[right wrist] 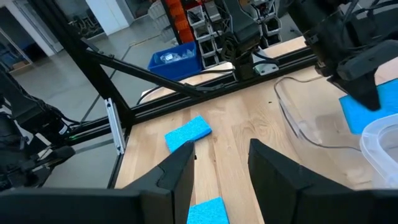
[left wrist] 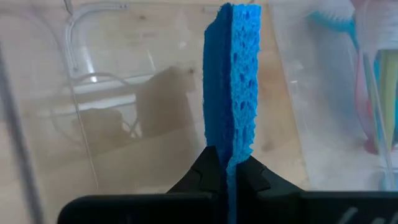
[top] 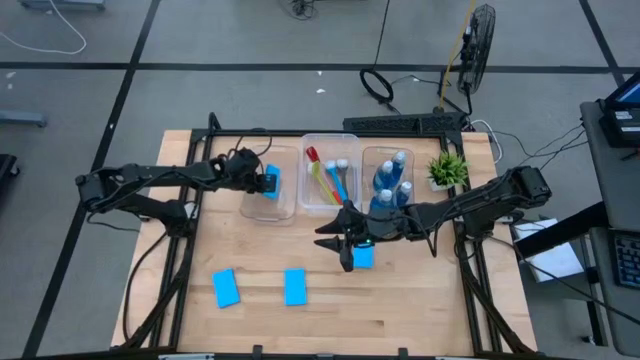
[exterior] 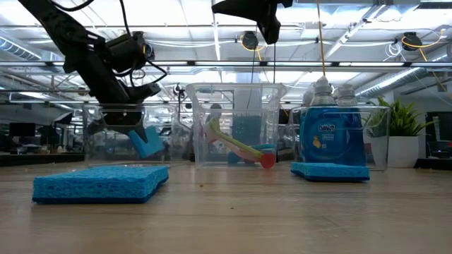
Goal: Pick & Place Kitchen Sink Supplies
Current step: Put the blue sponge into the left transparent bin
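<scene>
Overhead, table-level and perhaps two wrist views share the table [top: 400, 300].

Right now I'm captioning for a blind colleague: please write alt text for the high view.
The left gripper holds a blue sponge over the left clear tub. The right gripper hovers open above another sponge; two more lie on the table.

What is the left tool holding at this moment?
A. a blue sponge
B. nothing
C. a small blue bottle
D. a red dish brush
A: the left tool is shut on a blue sponge, which it holds on edge inside the left clear tub.
</scene>
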